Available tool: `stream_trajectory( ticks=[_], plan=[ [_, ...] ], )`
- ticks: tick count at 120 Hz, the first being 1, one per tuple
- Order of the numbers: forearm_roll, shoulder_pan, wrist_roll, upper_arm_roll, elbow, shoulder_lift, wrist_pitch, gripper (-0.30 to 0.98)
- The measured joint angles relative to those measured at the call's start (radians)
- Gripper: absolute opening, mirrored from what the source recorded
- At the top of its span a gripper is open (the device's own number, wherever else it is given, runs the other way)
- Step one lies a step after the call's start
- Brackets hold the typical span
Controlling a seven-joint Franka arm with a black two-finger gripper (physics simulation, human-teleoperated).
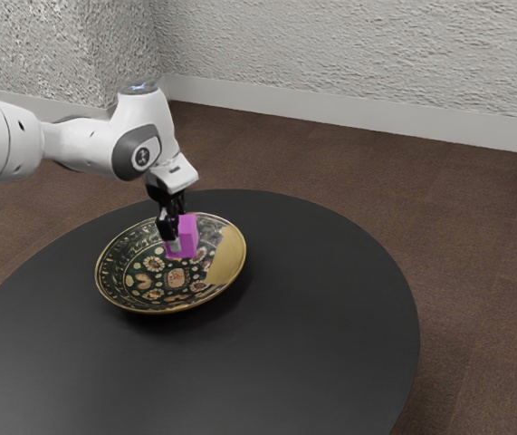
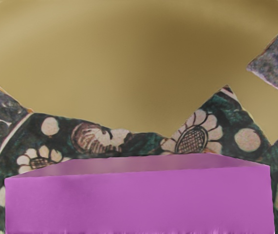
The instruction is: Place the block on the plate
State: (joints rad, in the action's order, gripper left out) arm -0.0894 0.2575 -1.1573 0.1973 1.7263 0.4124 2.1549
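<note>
Gripper (image 1: 180,243) closed on magenta block (image 1: 187,236), within floral plate's (image 1: 108,288) rim outline; block near upright, long axis unclear.

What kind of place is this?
Probably a plain simulated room: round black table, brown floor, rough pale wall with a white baseboard.

Open room above plate (image 1: 227,257), upturned rim (image 1: 98,274) around, block (image 1: 187,237) between fingers (image 1: 167,227)
</note>
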Motion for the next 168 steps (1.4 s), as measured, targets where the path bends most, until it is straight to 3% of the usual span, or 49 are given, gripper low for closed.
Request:
stream_trajectory(
  ticks=[57, 87, 137, 168],
  plan=[
    [-0.013, 0.088, 0.001, 0.034, -0.033, 0.119, -0.005, 0.39],
    [-0.011, 0.089, -0.006, 0.036, -0.034, 0.11, -0.007, 0.57],
    [-0.013, 0.066, -0.001, 0.031, -0.005, -0.02, -0.022, 0.67],
    [0.001, 0.055, 0.023, 0.031, -0.033, -0.146, -0.107, 0.68]
  ],
)
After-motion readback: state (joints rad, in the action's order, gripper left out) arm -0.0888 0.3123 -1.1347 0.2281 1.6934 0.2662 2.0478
